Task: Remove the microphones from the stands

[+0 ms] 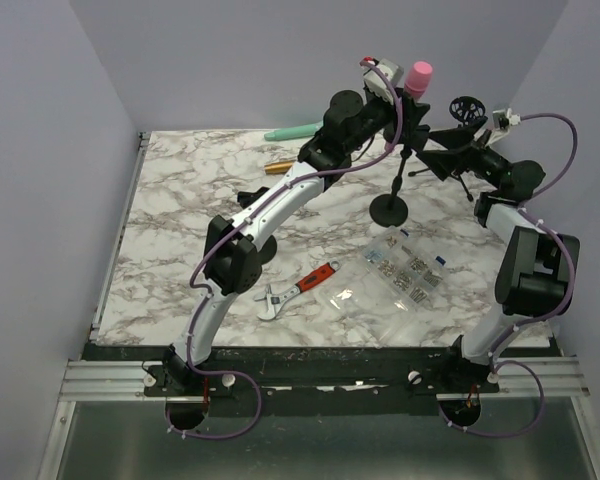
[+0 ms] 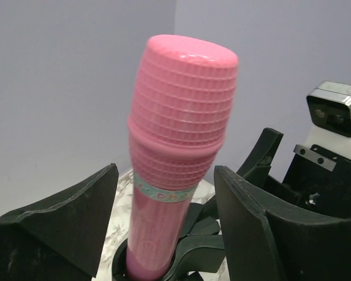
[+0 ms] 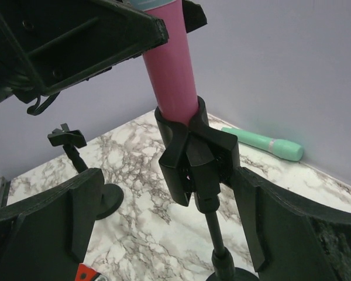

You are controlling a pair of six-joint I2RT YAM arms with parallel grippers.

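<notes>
Grasp step: pink microphone (image 2: 178, 134) sits untouched inside the open left gripper (image 2: 164, 196), and the right gripper (image 3: 164, 202) is wide around the stand clip (image 3: 196, 155). Next it needs a squeeze, then a straight lift.

pink letters ring the microphone (image 2: 176, 123), too blurred to read in full.

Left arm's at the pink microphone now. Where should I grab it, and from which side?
Grip the microphone on its smooth handle, below the wider ribbed head and above the stand's clip. Come in level from the side: the left fingers flank the handle there, not touching it. It stands nearly upright in the clip, so a side pinch should let it lift straight up.
</notes>
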